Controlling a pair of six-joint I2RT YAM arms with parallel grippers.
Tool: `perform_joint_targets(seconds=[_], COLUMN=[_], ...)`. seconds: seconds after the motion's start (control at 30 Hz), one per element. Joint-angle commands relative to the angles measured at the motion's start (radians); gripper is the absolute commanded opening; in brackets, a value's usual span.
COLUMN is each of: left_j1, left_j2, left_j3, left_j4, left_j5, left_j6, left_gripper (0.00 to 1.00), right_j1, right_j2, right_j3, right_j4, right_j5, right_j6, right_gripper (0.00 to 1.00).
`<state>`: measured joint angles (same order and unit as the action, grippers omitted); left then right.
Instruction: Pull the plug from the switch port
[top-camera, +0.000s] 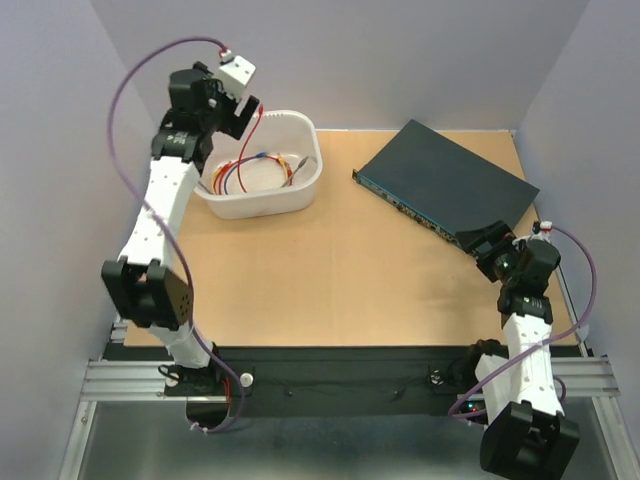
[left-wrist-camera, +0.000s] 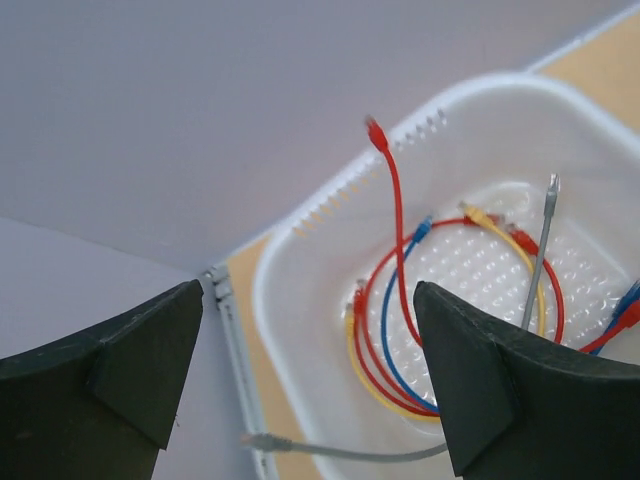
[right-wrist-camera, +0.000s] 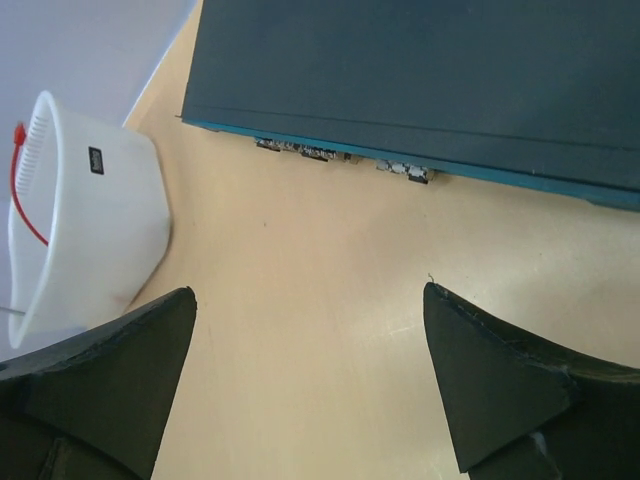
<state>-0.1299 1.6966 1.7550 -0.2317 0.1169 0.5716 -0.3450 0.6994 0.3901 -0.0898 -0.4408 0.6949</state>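
The switch (top-camera: 450, 183), a flat dark blue-grey box, lies at the back right of the table, its row of sockets (right-wrist-camera: 340, 155) facing the middle. No cable sticks out of the sockets that show. My right gripper (right-wrist-camera: 309, 290) hovers open over bare table in front of that edge, by the switch's near corner (top-camera: 487, 242). My left gripper (left-wrist-camera: 308, 290) hangs open above the white tub (top-camera: 305, 170), nothing between its fingers. In the tub lie red (left-wrist-camera: 395, 210), blue, yellow and grey (left-wrist-camera: 538, 250) cables. One red plug (left-wrist-camera: 375, 131) stands up over the rim.
The tub (right-wrist-camera: 85, 215) stands at the back left of the wooden table (top-camera: 330, 270). One end of the grey cable (left-wrist-camera: 262, 440) hangs out over the tub's rim. Grey walls close in the table on three sides.
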Motion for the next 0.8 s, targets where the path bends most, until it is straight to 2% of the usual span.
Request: perform_joint_targets(seconds=[0.0, 0.13, 0.2, 0.3, 0.33, 0.47, 0.53, 0.67, 0.77], left_j1=[0.003, 0.001, 0.012, 0.035, 0.036, 0.061, 0.081, 0.121, 0.121], left_j2=[-0.21, -0.45, -0.498, -0.558, -0.577, -0.667, -0.69, -0.718, -0.751], left_j3=[0.01, -0.234, -0.31, -0.46, -0.561, -0.787, -0.88, -0.979, -1.02], left_j4=[-0.267, -0.279, -0.306, -0.356, -0.345, -0.233, -0.198, -0.071, 0.003], left_j5=[0.024, -0.031, -0.091, -0.102, -0.102, -0.109, -0.109, -0.144, -0.201], left_j6=[0.007, 0.053, 0.041, -0.005, -0.019, -0.085, -0.113, -0.183, -0.222], left_gripper=[0.99, 0.99, 0.99, 0.99, 0.99, 0.99, 0.99, 0.99, 0.99], right_j1=[0.005, 0.005, 0.005, 0.005, 0.005, 0.005, 0.005, 0.006, 0.005], right_j2=[0.029, 0.063, 0.054, 0.026, 0.005, -0.072, -0.099, -0.114, -0.098], right_j3=[0.108, 0.165, 0.181, 0.207, 0.211, 0.193, 0.176, 0.171, 0.171], right_j4=[-0.033, -0.12, -0.14, -0.191, -0.203, -0.246, -0.251, -0.255, -0.257], right_j5=[0.023, 0.144, 0.19, 0.307, 0.342, 0.531, 0.563, 0.658, 0.625], right_j6=[-0.109, -0.182, -0.189, -0.193, -0.195, -0.184, -0.169, -0.123, -0.117], right_gripper=[1.0, 1.0, 1.0, 1.0, 1.0, 1.0, 1.0, 1.0, 1.0])
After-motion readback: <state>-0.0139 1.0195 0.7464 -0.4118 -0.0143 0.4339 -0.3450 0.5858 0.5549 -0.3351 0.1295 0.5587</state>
